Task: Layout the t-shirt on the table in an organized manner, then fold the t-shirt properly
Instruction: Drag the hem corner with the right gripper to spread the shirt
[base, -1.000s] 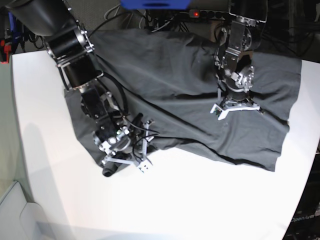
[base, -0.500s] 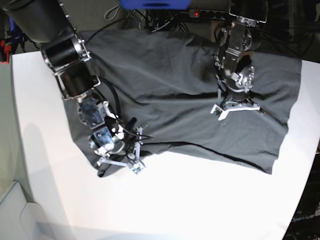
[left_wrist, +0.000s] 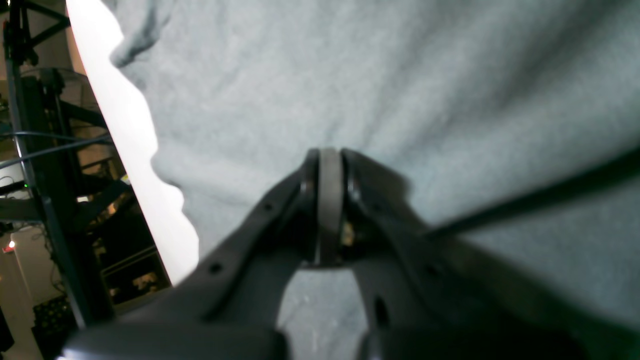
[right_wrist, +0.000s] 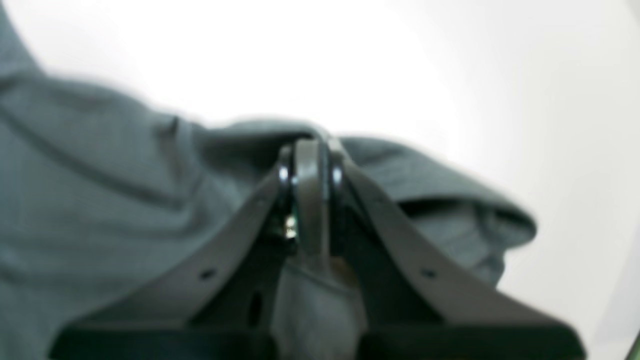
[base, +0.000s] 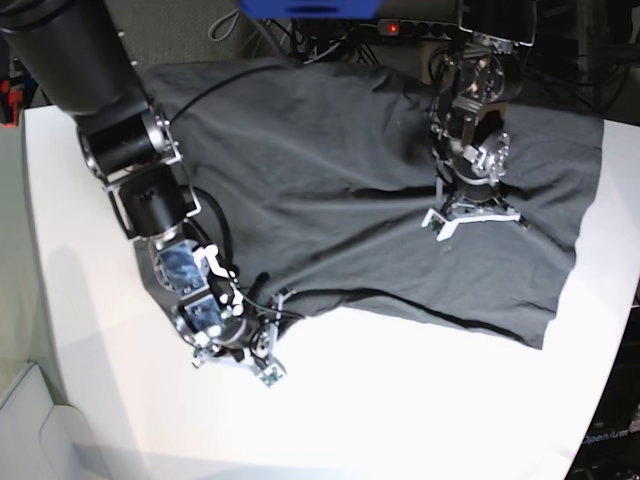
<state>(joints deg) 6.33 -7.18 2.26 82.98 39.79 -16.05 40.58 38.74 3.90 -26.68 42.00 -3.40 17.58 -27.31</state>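
The dark grey t-shirt (base: 350, 150) lies spread and creased over the back half of the white table (base: 400, 400). My right gripper (base: 250, 352) is at the shirt's front left corner. In the right wrist view the right gripper (right_wrist: 310, 145) is shut, with a fold of the t-shirt (right_wrist: 100, 175) bunched around its tips at the cloth's edge, and bare table (right_wrist: 400, 60) lies beyond. My left gripper (base: 470, 212) is just above the shirt's right part. In its wrist view the left gripper (left_wrist: 327, 152) is shut, tips just above the t-shirt (left_wrist: 400, 75); no cloth shows between them.
A power strip (base: 400, 27) with a red light and cables lies behind the table's back edge. A dark metal frame (left_wrist: 45, 175) stands past the table edge (left_wrist: 130, 115). A pale grey bin (base: 20, 420) sits at the front left corner.
My right arm has reached toward the table's front and its gripper has gone from open to shut at the shirt's front left corner. The left arm has not moved.
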